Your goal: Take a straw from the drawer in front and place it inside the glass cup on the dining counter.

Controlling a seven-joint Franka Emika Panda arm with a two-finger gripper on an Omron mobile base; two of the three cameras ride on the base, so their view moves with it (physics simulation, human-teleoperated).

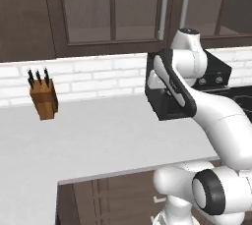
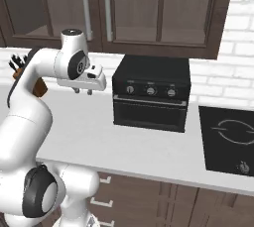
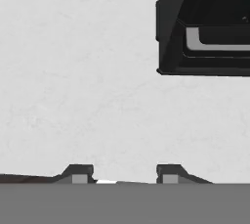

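Above the table, left base view: arm raised over the white table (image 1: 98, 140); knife block (image 1: 44, 99) far left; dark drawer fronts (image 1: 123, 194) below the table edge.
Right base view: tool (image 2: 83, 91) hangs over the table, just left of the oven (image 2: 151, 99); cooktop (image 2: 230, 139) at right.
Hand view: fingertips (image 3: 78, 174) part-open, nothing between them.
Key relation: straw unseen; drawer lies below and nearer the base, so the tool likely must drop down.

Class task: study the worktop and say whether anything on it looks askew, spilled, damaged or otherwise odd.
Nothing stands out. The knife block and the black oven stand upright on the white worktop, with no spills; the claw hangs empty above it.
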